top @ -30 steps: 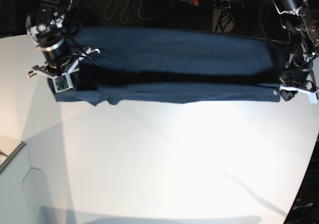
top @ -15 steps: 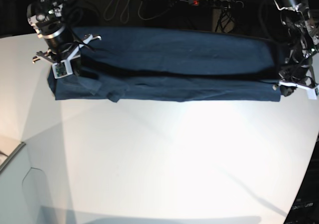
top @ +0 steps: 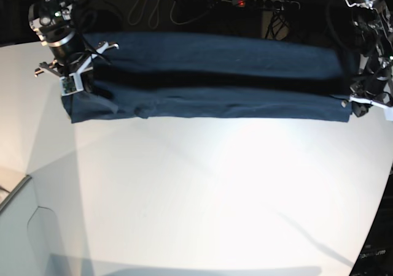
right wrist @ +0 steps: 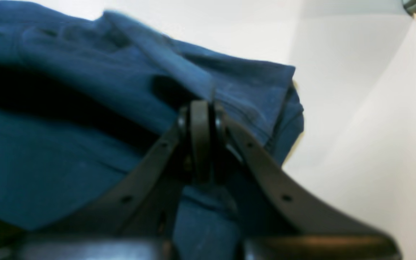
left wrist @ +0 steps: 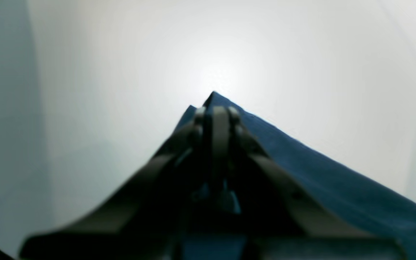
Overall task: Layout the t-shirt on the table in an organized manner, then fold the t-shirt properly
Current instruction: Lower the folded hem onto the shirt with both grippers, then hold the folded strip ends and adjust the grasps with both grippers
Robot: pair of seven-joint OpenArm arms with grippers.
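Base view | t-shirt (top: 209,80) spans between clamped right gripper (top: 72,84) and left gripper (top: 359,104)

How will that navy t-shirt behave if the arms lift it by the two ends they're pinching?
The t-shirt looks soft and wrinkly, so it would probably sag in the middle. With the left gripper and right gripper shut on thin cloth corners, it seems light, but might slip out if tugged.
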